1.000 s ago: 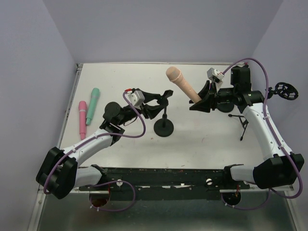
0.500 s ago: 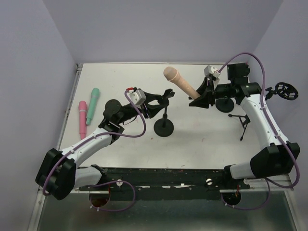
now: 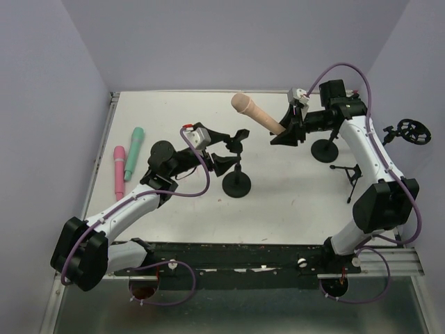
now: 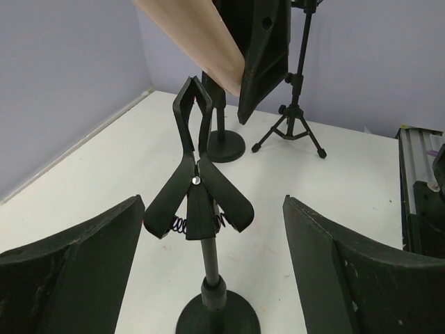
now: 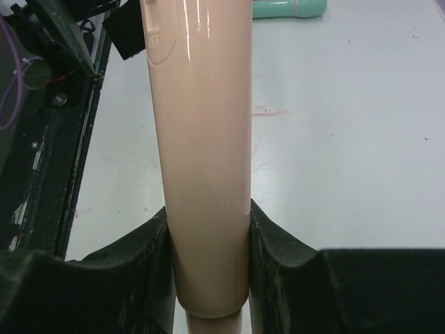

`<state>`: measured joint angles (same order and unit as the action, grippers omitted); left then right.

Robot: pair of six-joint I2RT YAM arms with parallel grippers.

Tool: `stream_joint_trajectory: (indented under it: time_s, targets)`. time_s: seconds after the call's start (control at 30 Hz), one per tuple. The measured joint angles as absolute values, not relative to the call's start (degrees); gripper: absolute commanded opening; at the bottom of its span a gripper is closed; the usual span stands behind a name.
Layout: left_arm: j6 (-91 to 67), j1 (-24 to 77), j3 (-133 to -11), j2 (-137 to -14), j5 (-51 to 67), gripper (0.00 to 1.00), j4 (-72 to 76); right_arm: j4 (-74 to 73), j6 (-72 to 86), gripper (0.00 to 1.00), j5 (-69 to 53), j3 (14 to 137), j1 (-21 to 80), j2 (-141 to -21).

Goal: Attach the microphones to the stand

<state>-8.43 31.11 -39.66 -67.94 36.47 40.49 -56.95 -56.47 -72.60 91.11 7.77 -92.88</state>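
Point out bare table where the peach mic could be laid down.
Bare table lies near, between the clip stand and the tripod, and far left, behind the green mic. Crowded: the middle, where the left gripper flanks the clip stand, and the right edge, with tripod and round-base stand.

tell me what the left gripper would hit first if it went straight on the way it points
Most likely the spring clip on the black stand, centred straight ahead between the open left gripper's fingers. The peach microphone is farther on and higher, though depth is hard to judge.
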Motion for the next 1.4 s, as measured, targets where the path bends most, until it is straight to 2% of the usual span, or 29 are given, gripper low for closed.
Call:
stream_joint_trajectory:
  time_s: [0.13,0.27,0.3,0.43,0.67,1.0,1.13,1.23,1.37,1.4]
  targets:
    - [-8.47,31.11,-39.66,-67.92,36.45,0.73,40.51,-57.45,-57.12,0.15,-72.60,91.15,8.16,-92.99]
    - [-8.99,31.11,-39.66,-67.99,36.45,0.33,40.51,-58.52,-58.39,0.16,-72.49,91.35,8.67,-93.01]
    - [-9.23,31.09,-39.70,-68.03,36.45,0.26,40.29,-58.96,-59.07,0.16,-72.47,91.48,8.84,-93.03]
    - [-9.02,31.07,-39.75,-68.23,36.45,0.15,39.42,-61.93,-63.26,0.16,-72.40,92.20,9.52,-93.67]
    - [-8.27,31.07,-39.92,-68.18,36.56,0.07,38.83,-70.04,-74.59,0.17,-72.10,95.26,10.98,-97.49]
    - [-8.14,30.89,-40.84,-68.25,38.20,0.08,37.21,-71.70,-80.68,0.18,-68.05,98.24,15.77,-102.78]
    - [-8.14,30.87,-40.86,-68.25,38.87,0.12,37.19,-71.66,-81.34,0.18,-67.94,97.95,16.29,-102.87]
    - [-8.14,30.85,-40.86,-68.25,39.09,0.29,37.19,-71.66,-81.32,0.18,-68.01,97.49,16.45,-102.85]
    - [-8.27,30.87,-40.86,-68.10,39.03,0.71,37.08,-71.44,-81.06,0.22,-68.27,96.62,16.56,-102.85]
    - [-8.88,30.87,-40.86,-68.03,39.00,0.77,36.99,-71.20,-81.06,0.24,-68.55,96.40,16.58,-102.85]
